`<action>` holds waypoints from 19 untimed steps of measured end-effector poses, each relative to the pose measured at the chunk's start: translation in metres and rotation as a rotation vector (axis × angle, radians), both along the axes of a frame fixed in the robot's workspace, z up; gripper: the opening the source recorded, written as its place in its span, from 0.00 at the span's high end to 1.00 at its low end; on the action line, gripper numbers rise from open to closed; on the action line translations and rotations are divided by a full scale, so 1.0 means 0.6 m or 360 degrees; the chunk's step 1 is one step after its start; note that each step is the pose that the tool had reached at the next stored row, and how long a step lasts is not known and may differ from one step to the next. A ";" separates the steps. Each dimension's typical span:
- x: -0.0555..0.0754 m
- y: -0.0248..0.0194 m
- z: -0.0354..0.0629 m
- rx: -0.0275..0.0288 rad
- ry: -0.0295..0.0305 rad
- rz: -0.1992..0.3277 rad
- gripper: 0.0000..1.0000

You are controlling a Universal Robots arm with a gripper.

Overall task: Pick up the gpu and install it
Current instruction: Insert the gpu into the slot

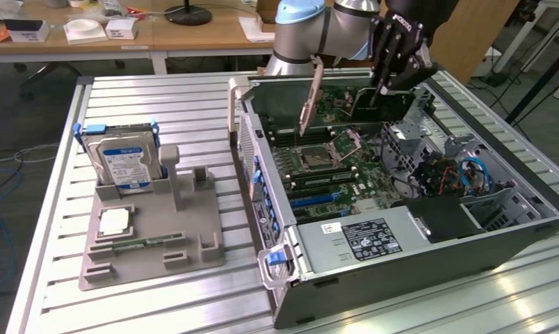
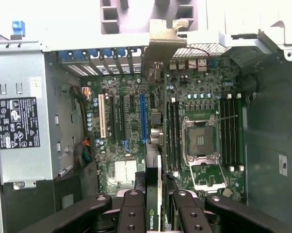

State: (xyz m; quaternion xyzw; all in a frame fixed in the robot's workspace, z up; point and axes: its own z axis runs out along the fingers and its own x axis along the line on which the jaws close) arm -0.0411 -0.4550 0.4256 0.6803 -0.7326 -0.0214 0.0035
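Note:
The gpu (image 1: 340, 104), a black and green card with a tan end bracket (image 1: 307, 104), hangs edge-down above the open computer case (image 1: 502, 240), over the motherboard (image 1: 340, 163). My gripper (image 1: 391, 76) is shut on its upper edge. In the wrist view the gpu (image 2: 153, 179) runs edge-on between the black fingers (image 2: 134, 208), and its bracket (image 2: 163, 41) reaches the case's rear wall. The card hangs just beside the long blue slot (image 2: 143, 119) and is clear of the board.
A grey fixture (image 1: 149, 261) on the slatted table (image 1: 168, 97) holds an upright hard drive (image 1: 122, 160), a processor chip (image 1: 115, 221) and a memory stick (image 1: 149, 242). The power supply (image 1: 363, 236) fills the case's near end. Cables (image 1: 470, 174) lie inside.

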 end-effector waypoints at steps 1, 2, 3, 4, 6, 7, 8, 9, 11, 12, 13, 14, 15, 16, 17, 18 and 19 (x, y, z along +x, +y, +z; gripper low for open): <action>0.000 0.0000 0.000 -0.00001 0.00000 0.0015 0.74; 0.000 0.0000 0.000 -0.00001 0.00000 0.0029 0.74; 0.000 0.0000 0.000 0.00000 0.00001 0.0036 0.74; 0.000 0.0000 0.000 -0.00001 0.00000 0.0036 0.74; 0.000 0.0000 0.000 -0.00001 0.00001 0.0036 0.74; 0.000 0.0000 0.000 -0.00001 0.00001 0.0036 0.74; 0.000 0.0000 0.000 0.00000 0.00000 0.0036 0.74; 0.000 0.0000 0.000 0.00000 0.00000 0.0036 0.74; 0.000 0.0000 0.000 0.00000 0.00000 0.0036 0.74; 0.000 0.0000 0.000 0.00000 0.00000 0.0036 0.74; 0.000 0.0001 -0.001 0.00002 -0.00001 0.0036 0.74; 0.000 0.0002 -0.002 0.00000 0.00001 0.0036 0.74; 0.000 0.0001 -0.003 -0.00003 0.00001 0.0036 0.74; 0.000 0.0000 -0.005 -0.00001 0.00000 0.0036 0.74; 0.000 0.0000 -0.007 0.00000 -0.00002 0.0036 0.74; 0.000 0.0000 -0.009 0.00000 -0.00004 0.0036 0.74; 0.000 0.0000 -0.011 0.00000 -0.00004 0.0036 0.74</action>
